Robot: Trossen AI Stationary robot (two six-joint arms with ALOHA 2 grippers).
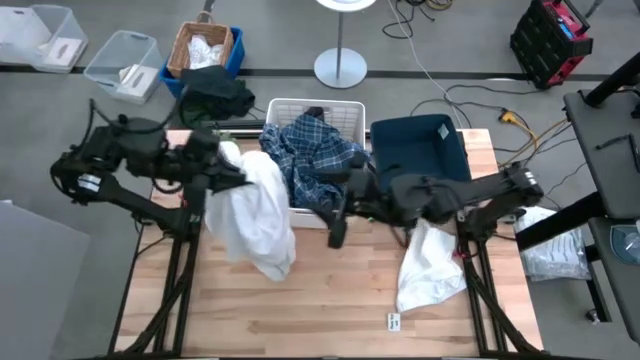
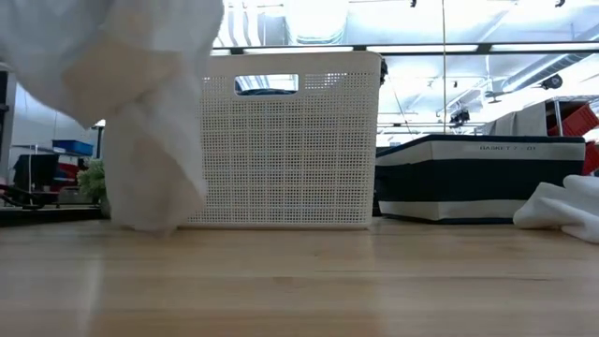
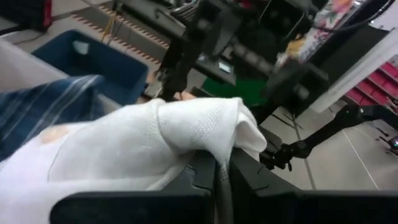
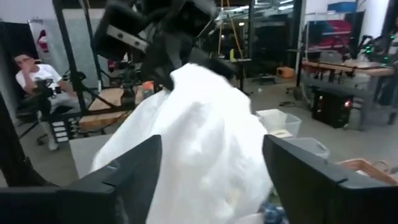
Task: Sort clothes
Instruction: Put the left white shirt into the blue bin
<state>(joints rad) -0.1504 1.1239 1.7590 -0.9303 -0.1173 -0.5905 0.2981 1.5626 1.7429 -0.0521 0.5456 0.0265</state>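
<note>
Wooden desk (image 1: 330,300) carries a white perforated plastic basket (image 1: 345,106) holding a blue-and-white plaid shirt (image 1: 310,160). Left of that basket, the left hand (image 1: 232,170) pinches a hanging white cloth (image 1: 255,215). Right of it, the right hand (image 1: 338,215) is spread open, empty; a second white garment (image 1: 428,265) lies farther right.

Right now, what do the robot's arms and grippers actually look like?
Both arms are matte black, built of chunky jointed segments. The left arm carries a small white label near its base. The right arm looks the same. The right gripper has two broad, flat black fingers. The left gripper shows blocky black fingers.
</note>
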